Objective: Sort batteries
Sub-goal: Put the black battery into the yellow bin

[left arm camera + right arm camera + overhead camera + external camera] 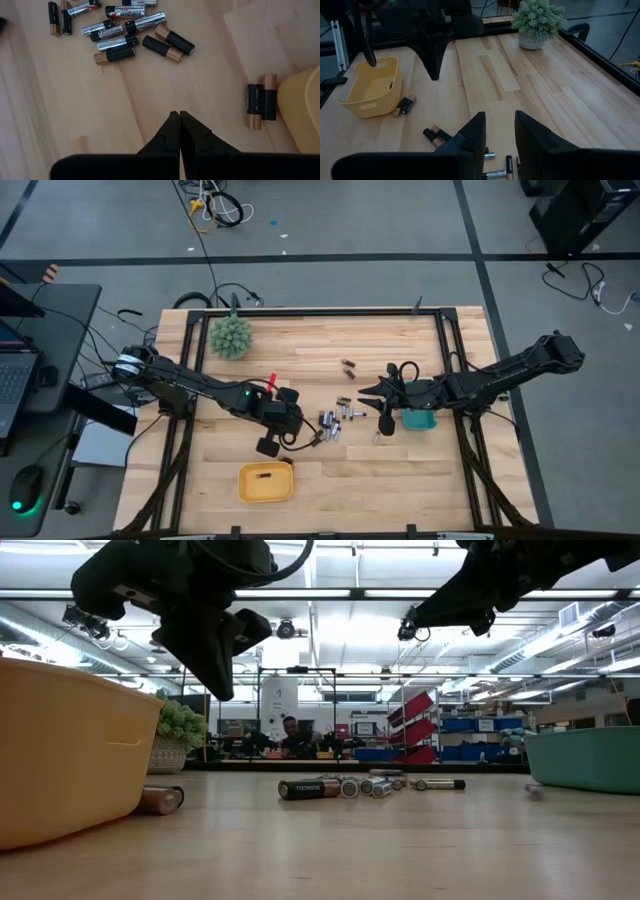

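My left gripper (179, 116) hangs above the wood with its two fingers pressed tight together; nothing is in it and it touches nothing. Straight out past my finger tips lies the pile of batteries (120, 30), some black with copper ends and some shiny silver; they lie flat on the table (330, 480), mostly side by side, and most of them slant across my line, so their long sides face me rather than their ends.

Two more black cells, the pair of batteries (262, 105), lie off to one side, nearer to me than the pile; they lie side by side, touching or almost touching, just beside the yellow tray (266, 482), with their long way running about the same way my fingers point. From above, the tray sits at the front of the table, near my left gripper (268, 446), and the pile (332, 423) lies between my two arms.

My right gripper (500, 131) hangs over the far side of the pile with its fingers partly spread and nothing between them; the teal tray (420, 420) sits close under that arm. Two small batteries lie apart, farther back on the table.

I think my left gripper must spread its fingers before it can pick anything; the pair by the yellow tray looks easiest for it, with a turn so the fingers close across the thin way of one cell.
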Available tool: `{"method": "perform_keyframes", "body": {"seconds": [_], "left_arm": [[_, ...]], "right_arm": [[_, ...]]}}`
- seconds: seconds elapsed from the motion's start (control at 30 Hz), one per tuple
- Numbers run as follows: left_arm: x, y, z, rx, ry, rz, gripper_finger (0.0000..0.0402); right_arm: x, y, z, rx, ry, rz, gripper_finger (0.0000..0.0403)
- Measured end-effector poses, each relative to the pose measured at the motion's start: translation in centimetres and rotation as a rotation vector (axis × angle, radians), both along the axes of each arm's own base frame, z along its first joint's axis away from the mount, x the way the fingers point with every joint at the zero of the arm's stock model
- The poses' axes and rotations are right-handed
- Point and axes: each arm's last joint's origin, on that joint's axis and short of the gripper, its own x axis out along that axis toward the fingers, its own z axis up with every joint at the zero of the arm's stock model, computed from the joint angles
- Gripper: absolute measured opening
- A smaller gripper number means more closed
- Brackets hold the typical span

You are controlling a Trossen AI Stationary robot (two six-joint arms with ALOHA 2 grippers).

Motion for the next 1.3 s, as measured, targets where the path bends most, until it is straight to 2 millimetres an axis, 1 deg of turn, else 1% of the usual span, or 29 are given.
{"method": "perform_keyframes", "body": {"seconds": [0.43, 0.77, 0.9, 1.03, 1.2, 1.3], "left_arm": [[0.5, -0.1, 0.3, -0.005, -0.063, 0.005, 0.0], [1.9, -0.2, 0.9, 0.005, -0.225, 0.05, 0.0], [2.7, -0.3, 0.0, 0.015, -0.251, 0.066, 0.0], [3.8, -0.4, -1.5, 0.053, -0.277, 0.145, 0.0], [4.5, -0.5, -3.5, 0.057, -0.233, 0.185, 0.0], [4.8, -0.6, -3.9, 0.03, -0.248, 0.223, 0.0001]], "right_arm": [[0.0, 0.0, -0.1, 0.0, 0.01, -0.001, 0.009], [-0.1, 0.0, -0.3, 0.022, 0.028, -0.011, 0.009], [-0.3, 0.3, -0.4, 0.035, 0.037, -0.004, 0.009], [-0.4, 0.7, -0.6, 0.037, 0.054, 0.011, 0.009], [-0.6, 0.9, -0.8, 0.051, 0.074, 0.005, 0.009], [-0.7, 0.8, -0.9, 0.04, 0.091, -0.012, 0.009]]}}
